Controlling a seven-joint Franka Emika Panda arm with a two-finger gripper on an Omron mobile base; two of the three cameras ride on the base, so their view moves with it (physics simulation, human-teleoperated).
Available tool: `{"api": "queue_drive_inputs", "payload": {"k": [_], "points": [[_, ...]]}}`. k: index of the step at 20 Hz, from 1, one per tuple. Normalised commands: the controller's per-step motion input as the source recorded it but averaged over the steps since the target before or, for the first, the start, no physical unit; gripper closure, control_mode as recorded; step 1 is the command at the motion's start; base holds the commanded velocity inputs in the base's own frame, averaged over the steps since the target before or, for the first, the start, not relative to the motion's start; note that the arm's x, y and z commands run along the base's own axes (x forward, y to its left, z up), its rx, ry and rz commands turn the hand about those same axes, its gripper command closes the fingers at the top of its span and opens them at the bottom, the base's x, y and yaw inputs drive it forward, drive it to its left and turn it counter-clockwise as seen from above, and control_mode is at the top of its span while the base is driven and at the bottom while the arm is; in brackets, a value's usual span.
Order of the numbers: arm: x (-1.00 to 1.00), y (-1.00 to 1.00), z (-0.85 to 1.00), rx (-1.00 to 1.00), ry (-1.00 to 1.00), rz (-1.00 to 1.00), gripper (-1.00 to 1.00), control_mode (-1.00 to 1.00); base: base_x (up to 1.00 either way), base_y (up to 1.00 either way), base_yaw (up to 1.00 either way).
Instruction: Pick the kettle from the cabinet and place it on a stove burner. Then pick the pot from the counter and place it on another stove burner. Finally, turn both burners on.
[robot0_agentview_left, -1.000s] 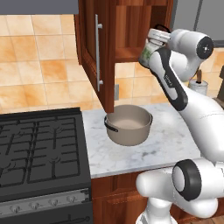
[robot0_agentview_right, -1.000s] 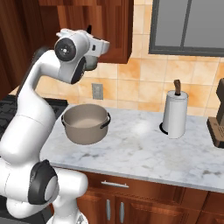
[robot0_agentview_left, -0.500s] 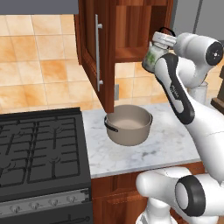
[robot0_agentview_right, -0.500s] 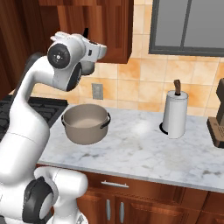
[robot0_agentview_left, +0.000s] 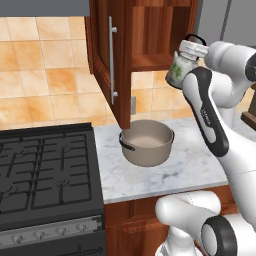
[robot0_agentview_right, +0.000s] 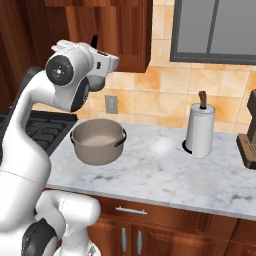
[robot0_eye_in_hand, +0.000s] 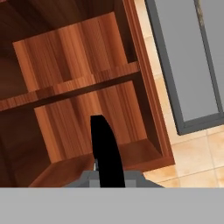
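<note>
The small kettle (robot0_agentview_left: 181, 69), silvery with a green print, hangs tilted in the air just outside the open cabinet (robot0_agentview_left: 150, 35). My gripper (robot0_agentview_left: 202, 44) is shut on its thin black handle (robot0_eye_in_hand: 105, 148), which the hand view shows against the cabinet's bare wooden shelves (robot0_eye_in_hand: 74, 85). The wide taupe pot (robot0_agentview_left: 148, 142) stands on the marble counter (robot0_agentview_left: 195, 167) below the cabinet door (robot0_agentview_left: 107, 65), also seen as the pot (robot0_agentview_right: 98, 141) in the right base view. Left of the counter sits the black stove with its burner grates (robot0_agentview_left: 45, 167) and knob row (robot0_agentview_left: 40, 234).
The open cabinet door with its silver bar handle (robot0_agentview_left: 113, 62) juts out over the pot's left rim. A white paper-towel roll (robot0_agentview_right: 201, 131) and a dark block (robot0_agentview_right: 248, 131) stand on the counter's right. A grey-framed window sits above them.
The kettle, held in my gripper, has come a little lower and further out from the cabinet opening. The pot and the door have stayed put.
</note>
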Motion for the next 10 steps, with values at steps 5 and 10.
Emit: {"api": "queue_drive_inputs", "payload": {"k": [5,10], "points": [[-0.34,0.00,0.00,0.01,0.01,0.00,1.00,-1.00,0.00,0.00,0.00],[-0.38,0.00,0.00,0.01,0.00,0.00,1.00,-1.00,0.00,0.00,0.00]]}}
